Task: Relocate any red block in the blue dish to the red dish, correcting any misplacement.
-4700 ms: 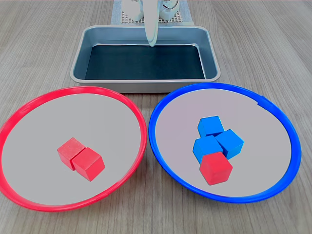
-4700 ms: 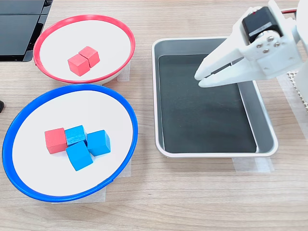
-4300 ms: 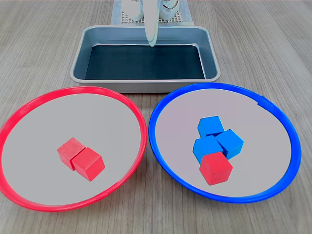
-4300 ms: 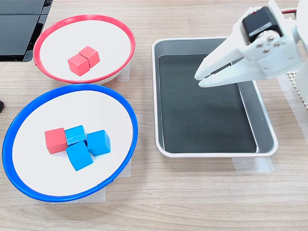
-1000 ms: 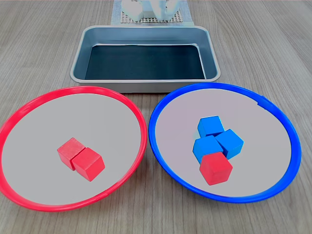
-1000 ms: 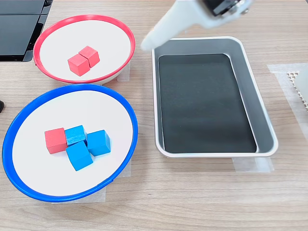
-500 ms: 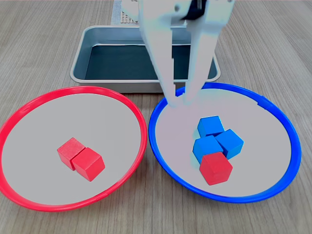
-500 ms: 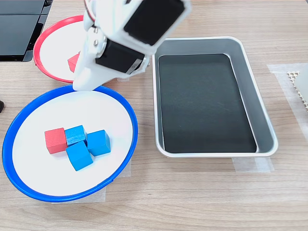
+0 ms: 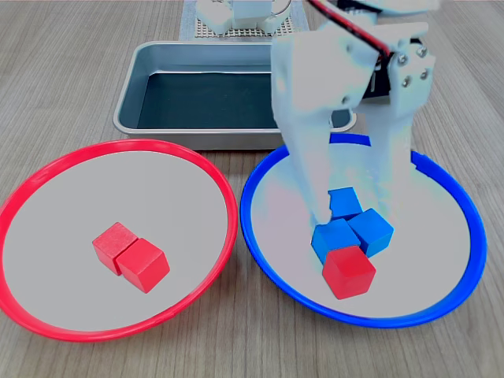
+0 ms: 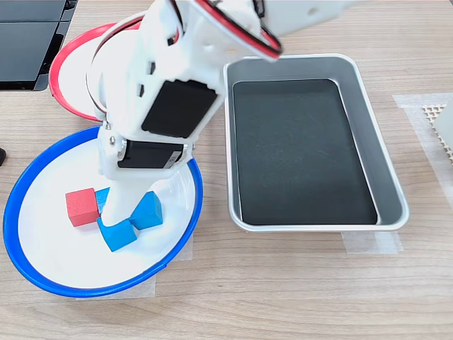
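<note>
Shown: a white printed robot arm with its claw [image 9: 356,213] lowered into the large round shallow dish with the bright blue rim [image 9: 469,209]. The claw stands open, one finger coming down at the blue cubes on the first exterior view's left, the other on the right of them; it holds nothing.

The small glossy red cube [image 9: 348,272] to be moved lies inside the blue-rimmed dish, touching a tight cluster of three small glossy blue cubes [image 9: 370,230]. In the first exterior view it lies below the claw tips, toward the camera, on the side of the cluster farthest from the arm's base. In the second exterior view the same red cube [image 10: 81,206] sits at the cluster's left end, just left of the finger tip [image 10: 117,207], which is planted among the blue cubes. The claw is therefore over the blue cubes and not yet astride the red one; the coming move likely calls for reaching farther out past the cluster.

The large round shallow dish with the bright red rim [image 9: 224,197], the destination, lies beside the blue-rimmed dish and already holds two red cubes [image 9: 131,257] touching one another. A rectangular metal tray [image 9: 130,94] stands on the wooden surface [image 9: 63,71] behind both dishes.
</note>
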`<state>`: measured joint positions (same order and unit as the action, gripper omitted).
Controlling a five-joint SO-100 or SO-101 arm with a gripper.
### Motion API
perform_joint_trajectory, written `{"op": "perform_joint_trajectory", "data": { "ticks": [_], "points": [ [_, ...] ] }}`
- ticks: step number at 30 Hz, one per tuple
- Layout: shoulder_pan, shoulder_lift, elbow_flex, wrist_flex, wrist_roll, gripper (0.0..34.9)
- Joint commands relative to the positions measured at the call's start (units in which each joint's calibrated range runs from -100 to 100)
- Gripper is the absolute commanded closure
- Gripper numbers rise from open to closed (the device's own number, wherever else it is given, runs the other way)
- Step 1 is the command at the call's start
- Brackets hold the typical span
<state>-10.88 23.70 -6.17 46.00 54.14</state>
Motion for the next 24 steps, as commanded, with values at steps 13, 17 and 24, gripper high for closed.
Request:
{"op": "perform_joint_trajectory", "data": {
  "ticks": [13, 17, 24],
  "points": [
    [1.14, 8.41, -17.36, 5.30, 0.98, 16.6],
    [1.90, 10.63, -19.55, 5.30, 1.47, 16.7],
    [2.37, 12.93, -21.28, 5.30, 1.86, 17.3]
  ]
}}
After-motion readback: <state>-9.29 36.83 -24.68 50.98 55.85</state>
